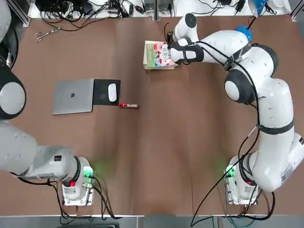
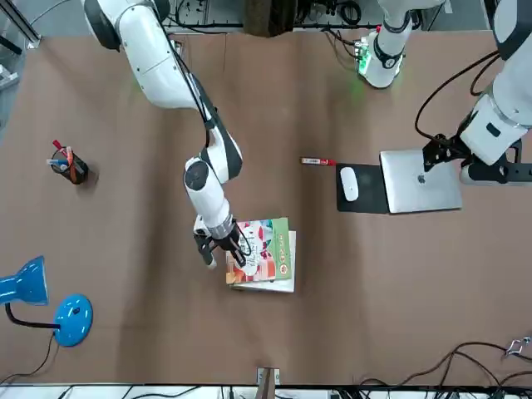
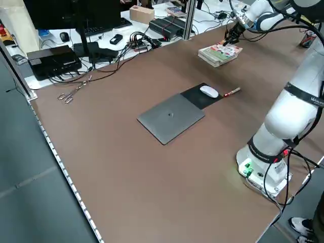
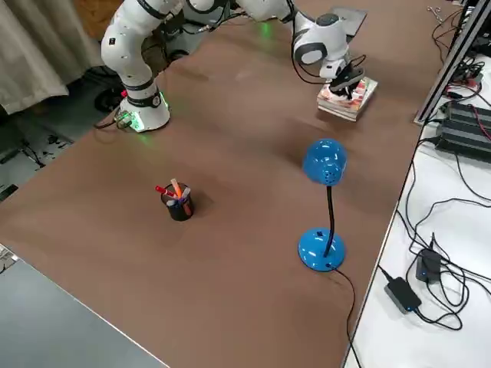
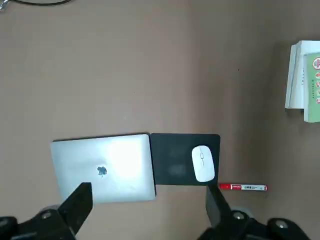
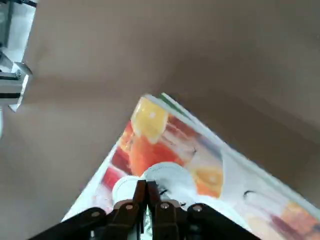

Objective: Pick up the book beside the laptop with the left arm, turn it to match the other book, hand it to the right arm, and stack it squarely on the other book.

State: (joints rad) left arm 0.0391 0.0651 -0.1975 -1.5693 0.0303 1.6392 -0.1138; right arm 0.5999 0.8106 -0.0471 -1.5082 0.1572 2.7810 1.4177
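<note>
right tool (image 2: 233,252), pinched together, presses on the book (image 2: 270,251).

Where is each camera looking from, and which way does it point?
Top: overhead, looking down; both arms show, right tool on the book.
Front: across the table, facing the robot; book.
Left side: raised, looking over the laptop.
Right side: raised, past a blue lamp.
Left wrist: looks down on the laptop between the left tool fingers.
Right wrist: close on the book cover.
All six views share the book.
</note>
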